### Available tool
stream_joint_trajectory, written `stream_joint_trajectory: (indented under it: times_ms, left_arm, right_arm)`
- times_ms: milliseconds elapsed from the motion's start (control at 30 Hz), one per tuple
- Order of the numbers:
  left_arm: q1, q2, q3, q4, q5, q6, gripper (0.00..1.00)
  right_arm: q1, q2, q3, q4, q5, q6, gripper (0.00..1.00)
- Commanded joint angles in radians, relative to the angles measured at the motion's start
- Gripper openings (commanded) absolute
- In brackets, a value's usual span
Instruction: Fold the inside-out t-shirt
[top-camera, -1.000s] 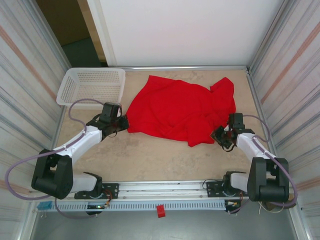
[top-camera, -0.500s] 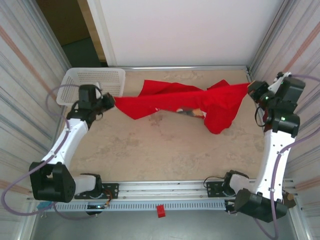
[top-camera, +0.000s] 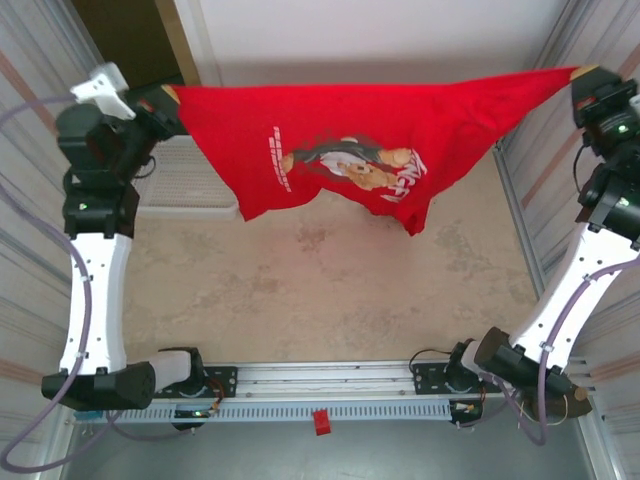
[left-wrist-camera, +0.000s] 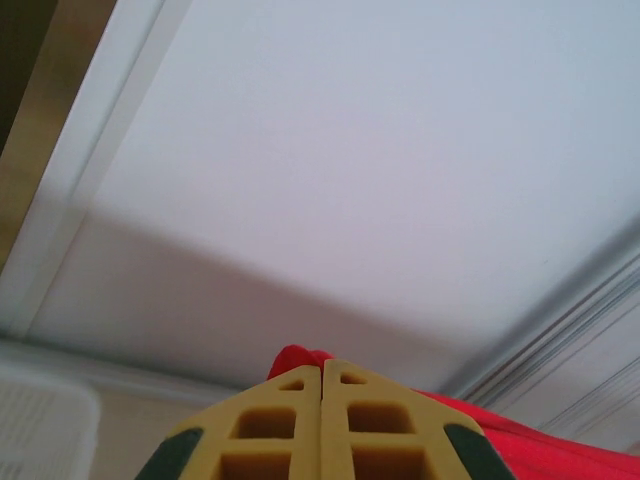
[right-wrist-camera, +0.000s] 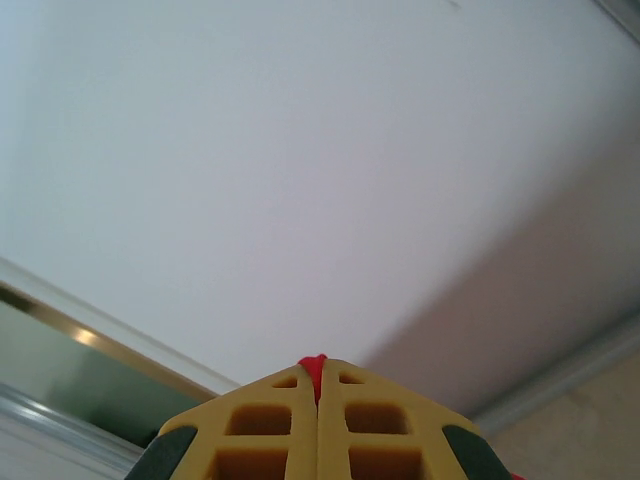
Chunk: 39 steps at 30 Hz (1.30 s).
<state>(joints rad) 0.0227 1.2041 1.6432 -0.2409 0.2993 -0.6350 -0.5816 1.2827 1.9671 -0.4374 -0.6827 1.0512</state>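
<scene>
Beige worktop (top-camera: 330, 290) beneath a red t-shirt (top-camera: 340, 140) stretched in mid-air; left tool (top-camera: 170, 96) and right tool (top-camera: 584, 74) each clamped on one upper corner.

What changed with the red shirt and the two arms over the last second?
Both arms rose and swung outward. The left claw and right claw, each shut on an edge, lifted the t-shirt from a crumpled heap on the table and stretched it taut in the air, its printed picture now showing. The white basket stayed put at the far left.
</scene>
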Motion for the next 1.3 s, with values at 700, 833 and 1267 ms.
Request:
stream_joint_trajectory:
  times_ms: [700,833,1267]
  left_arm:
    - [0.0,0.524,0.457,-0.032,0.139,-0.112,0.0]
    - [-0.054,0.659,0.778,-0.118,0.137,-0.115,0.0]
    - [-0.12,0.36,0.474,-0.016,0.139,-0.122,0.0]
  right_arm:
    - [0.218,0.416,0.293,0.076,0.092,0.053,0.0]
    - [0.212,0.58,0.654,-0.022,0.082,0.099,0.0]
    - [0.015,0.338,0.49,0.164,-0.036,0.326,0.0]
